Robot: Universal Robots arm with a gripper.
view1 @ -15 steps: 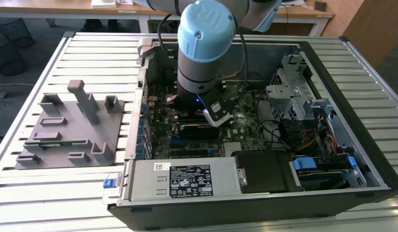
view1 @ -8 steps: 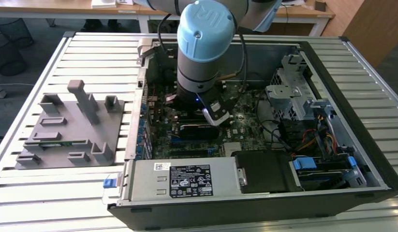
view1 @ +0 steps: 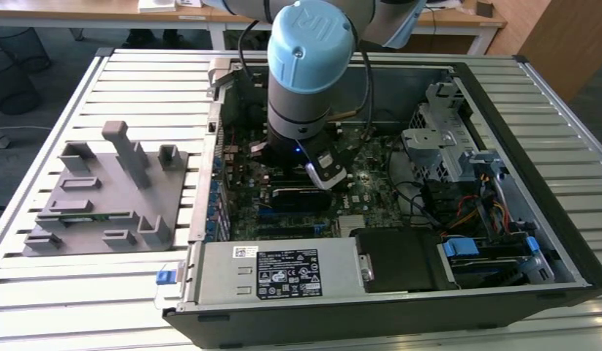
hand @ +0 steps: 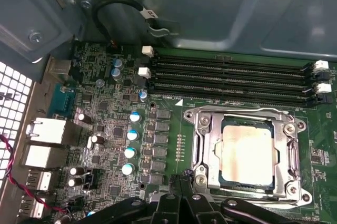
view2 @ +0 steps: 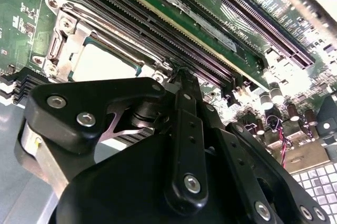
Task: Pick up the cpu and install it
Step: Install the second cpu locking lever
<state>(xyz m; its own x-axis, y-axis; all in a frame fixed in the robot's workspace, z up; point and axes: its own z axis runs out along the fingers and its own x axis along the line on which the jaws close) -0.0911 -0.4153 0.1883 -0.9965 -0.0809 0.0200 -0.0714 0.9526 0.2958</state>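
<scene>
Arm [view1: 303, 88] lowered into open computer case [view1: 535, 241], which lies on slatted counter [view1: 47, 292] in the exterior view. Claw [view2: 181, 74] poised low over green motherboard [hand: 105, 129], fingers drawn together to a narrow tip, clenched on nothing visible; tip close beside the corner of the socket frame, contact not discernible. Cpu [hand: 247, 153] seated flat inside metal socket frame [hand: 202, 145] in the first wrist view, silver-grey top plate exposed, frame surrounding it on all sides. Same cpu [view2: 102, 66] partly visible in the second wrist view, just beyond the black claw body. Four memory slots [hand: 231, 76] running parallel beside the socket, white latches at their ends. Row of small blue-topped capacitors [hand: 130, 142] standing near the socket's other side. Black cable loop [hand: 124, 10] lying against the grey case wall. Grey parts fixture [view1: 101, 194] resting on the counter toward the exterior view's left, well apart from the case. Power supply [view1: 271, 272] mounted along the near edge of the case.
</scene>
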